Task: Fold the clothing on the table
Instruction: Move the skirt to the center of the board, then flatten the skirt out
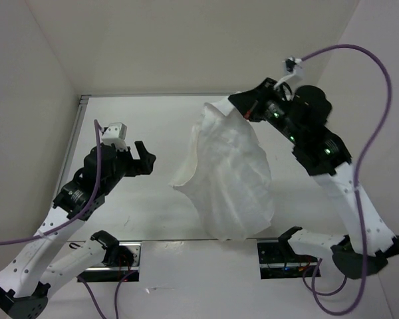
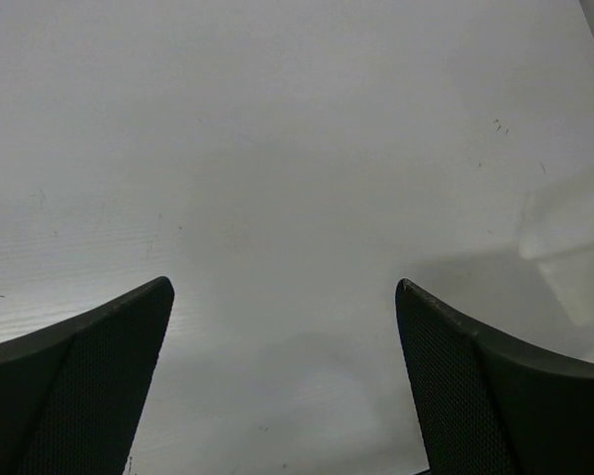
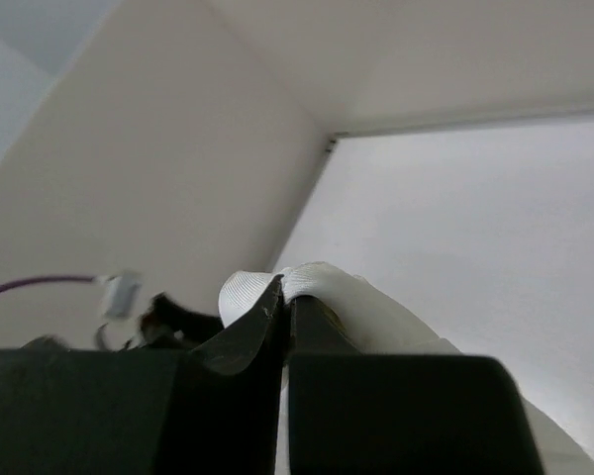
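On the big table nothing is folded yet. The clothing hangs bunched above the table's middle. The right claw is clamped on its top corner. The left claw is spread wide over the table's left side, holding nothing.

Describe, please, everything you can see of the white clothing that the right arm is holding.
The clothing is one thin, soft white fabric piece, finely textured and wrinkled. It hangs lifted, pinched at its top by the shut right gripper near the far side of the table, and widens downward into loose folds, with one flap curling out sideways. Its rounded lower end reaches toward the near edge; whether it rests on the surface cannot be told. Nothing else touches it.
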Available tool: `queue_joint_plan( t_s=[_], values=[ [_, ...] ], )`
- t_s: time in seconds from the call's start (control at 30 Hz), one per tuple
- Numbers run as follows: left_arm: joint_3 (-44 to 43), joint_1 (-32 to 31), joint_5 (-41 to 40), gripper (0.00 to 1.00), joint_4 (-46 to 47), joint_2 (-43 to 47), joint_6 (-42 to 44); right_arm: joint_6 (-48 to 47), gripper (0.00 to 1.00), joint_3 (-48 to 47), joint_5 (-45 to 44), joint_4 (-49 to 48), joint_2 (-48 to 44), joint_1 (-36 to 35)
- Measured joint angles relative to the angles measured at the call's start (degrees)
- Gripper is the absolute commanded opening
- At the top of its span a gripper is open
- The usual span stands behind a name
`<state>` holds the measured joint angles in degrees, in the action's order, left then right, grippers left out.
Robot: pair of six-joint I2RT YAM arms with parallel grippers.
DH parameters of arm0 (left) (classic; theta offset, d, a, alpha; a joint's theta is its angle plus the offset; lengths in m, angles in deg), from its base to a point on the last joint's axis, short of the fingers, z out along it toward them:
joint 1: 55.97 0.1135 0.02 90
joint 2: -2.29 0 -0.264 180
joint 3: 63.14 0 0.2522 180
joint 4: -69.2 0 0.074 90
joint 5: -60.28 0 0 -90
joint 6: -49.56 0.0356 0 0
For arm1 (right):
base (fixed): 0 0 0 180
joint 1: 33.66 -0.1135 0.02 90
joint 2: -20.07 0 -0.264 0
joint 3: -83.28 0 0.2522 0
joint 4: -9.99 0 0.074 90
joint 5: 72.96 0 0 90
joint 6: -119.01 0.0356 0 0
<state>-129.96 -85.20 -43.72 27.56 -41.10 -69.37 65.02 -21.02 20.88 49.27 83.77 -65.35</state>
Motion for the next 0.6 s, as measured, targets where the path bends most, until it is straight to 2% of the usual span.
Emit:
queue_joint_plan(
  t_s=[0.1, 0.13, 0.17, 0.2, 0.23, 0.27, 0.37, 0.47, 0.53, 0.6],
  values=[
    [0.00, 1.11, 0.50, 0.99, 0.04, 0.00, 0.02, 0.79, 0.00, -0.09, -0.46, -1.60, 9.64, 3.63],
    [0.00, 1.53, 0.74, 0.99, 0.11, 0.00, 0.02, 0.90, 0.09, -0.09, -0.81, -2.32, 13.44, 4.55],
    [0.00, 2.01, 1.07, 0.99, 0.20, -0.04, 0.09, 1.18, 0.22, -0.31, -1.51, -2.95, 18.58, 5.66],
    [0.00, 2.34, 1.27, 0.99, 0.28, -0.09, 0.11, 1.62, 0.29, -0.52, -1.92, -3.54, 22.32, 6.21],
    [0.00, 2.93, 1.70, 0.99, 0.66, -0.33, 0.13, 1.57, 0.52, -1.11, -2.60, -3.82, 27.30, 6.93],
    [0.00, 3.17, 1.97, 0.99, 0.92, -0.52, 0.13, 1.51, 0.58, -1.62, -3.19, -4.11, 32.00, 7.43],
    [0.00, 4.35, 3.45, 0.99, 2.21, -1.84, -0.02, 0.44, 0.59, -5.97, -5.27, -3.67, 45.09, 8.50],
    [-0.02, 4.74, 5.62, 0.99, 4.61, -4.52, -1.29, -1.29, 0.62, -8.87, -7.76, -3.06, 50.42, 8.74],
    [-0.02, 4.79, 7.15, 0.94, 6.91, -7.32, -2.23, -2.73, 0.65, -11.45, -9.16, -1.51, 50.53, 8.74],
    [-0.02, 4.79, 8.55, 0.80, 9.40, -11.54, -3.56, -3.89, 0.65, -14.69, -10.01, -1.33, 49.96, 8.72]
  ],
)
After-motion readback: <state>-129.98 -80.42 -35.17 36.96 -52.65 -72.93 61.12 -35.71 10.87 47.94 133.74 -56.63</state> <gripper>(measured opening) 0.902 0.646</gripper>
